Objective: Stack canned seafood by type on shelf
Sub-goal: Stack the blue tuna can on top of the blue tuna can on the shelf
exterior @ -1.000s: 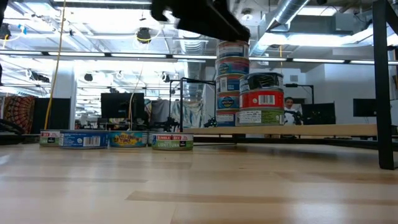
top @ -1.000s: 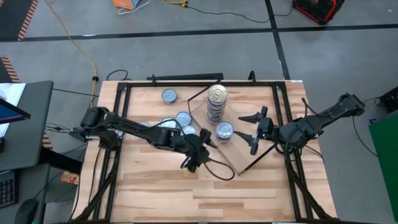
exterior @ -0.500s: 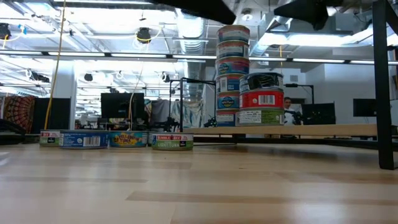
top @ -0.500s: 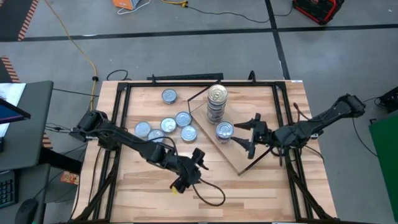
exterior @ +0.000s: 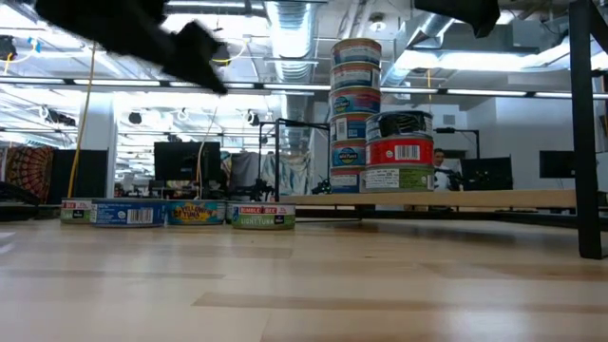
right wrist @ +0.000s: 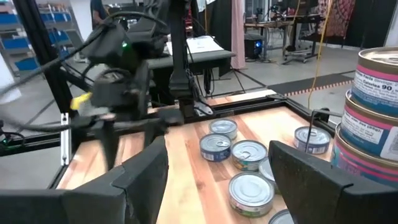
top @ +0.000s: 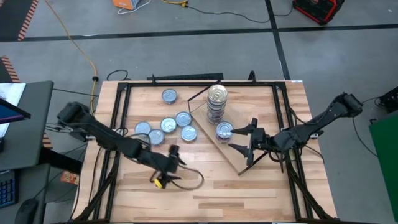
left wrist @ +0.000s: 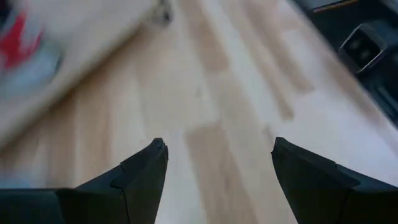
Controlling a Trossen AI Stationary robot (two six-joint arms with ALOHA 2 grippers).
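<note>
The shelf, a light board with a dark frame, lies slanted at the table's middle. On it stand a tall stack of tins and a short stack. Several loose tins sit flat on the table left of the shelf. My left gripper hangs open over bare planks, near of the loose tins. My right gripper stands open just right of the short stack, pointing level toward the table's left.
A single tin sits near the far edge. A dark metal frame runs round the tabletop. Bare planks fill the table's near half. A cable loop trails from my left wrist. Room equipment shows beyond the table.
My left gripper has swung away from the shelf toward the table's near left, sinking and rolling about its own axis, its fingers still open. My right gripper has come down a little beside the short stack. No tin has moved.
</note>
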